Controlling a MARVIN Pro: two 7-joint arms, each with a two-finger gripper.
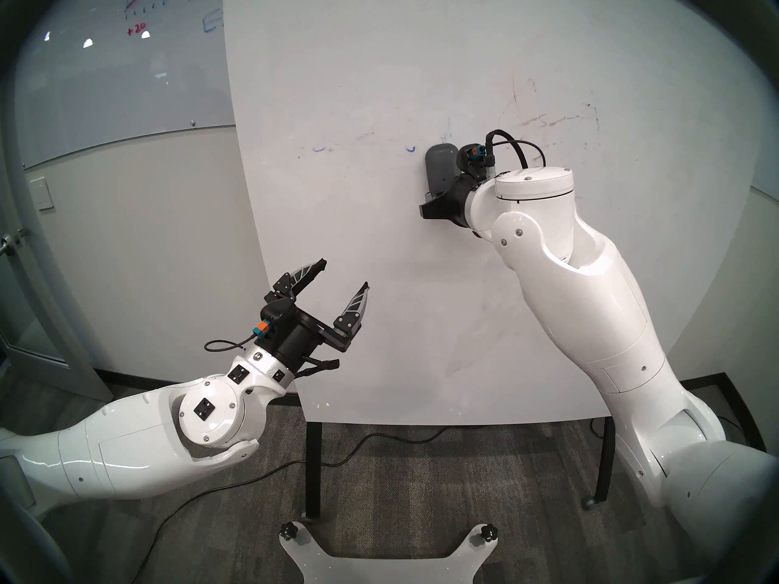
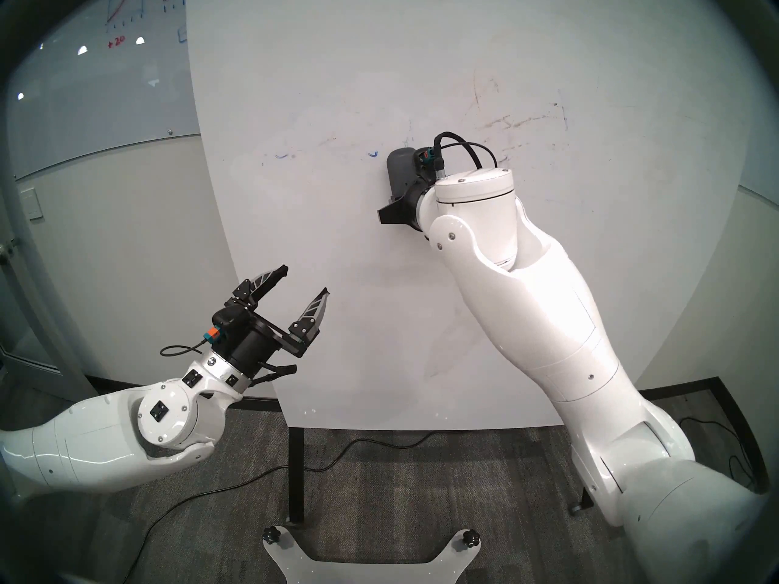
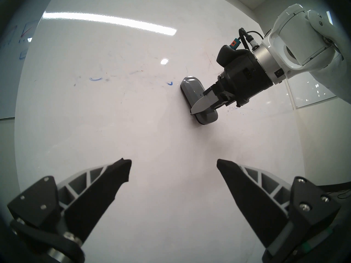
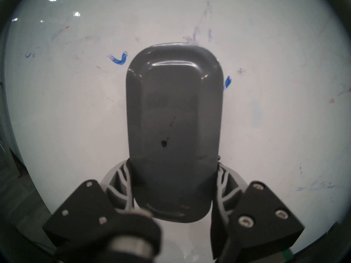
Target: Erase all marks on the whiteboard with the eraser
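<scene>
Right tool point(image 4: 173, 196) clamped the eraser point(image 4: 173, 124) flat vs. the whiteboard point(image 1: 379, 86) mid-board, left tool point(image 1: 343, 286) wide & empty; risk: blue marks point(image 4: 118, 58) just beside the pad get skipped, or the eraser twists loose.

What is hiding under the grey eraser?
The eraser lies flat against the whiteboard. Blue marks peek out beside it. Whatever is underneath is covered, so I cannot tell.

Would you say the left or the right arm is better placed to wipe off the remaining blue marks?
Right. The right gripper is shut on the eraser, pressed to the whiteboard beside a blue mark. The left gripper is open, empty and lower.
</scene>
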